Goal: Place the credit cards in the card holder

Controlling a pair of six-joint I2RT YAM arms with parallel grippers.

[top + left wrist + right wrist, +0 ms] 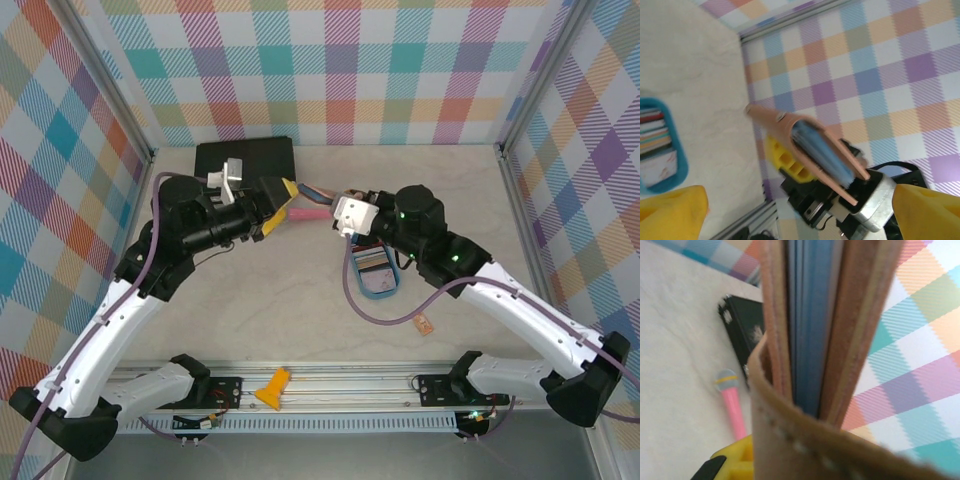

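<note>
The pinkish-brown card holder (805,145) hangs in the air, folded, its blue inner side (815,315) showing edge-on. My right gripper (340,212) is shut on its lower end, one yellow finger (785,162) pressed to its side. My left gripper (283,208) faces it from the left, open, with its yellow fingertips (675,210) wide apart and clear of the holder. The credit cards (375,262) lie stacked in a blue tray (396,290) under the right arm; the left wrist view has them (652,132) at its left edge.
A black case (245,157) lies at the back wall, and a pink toy microphone (308,214) rests on the table below the grippers. A small orange tag (424,323) sits front right. A yellow piece (273,388) rests on the front rail.
</note>
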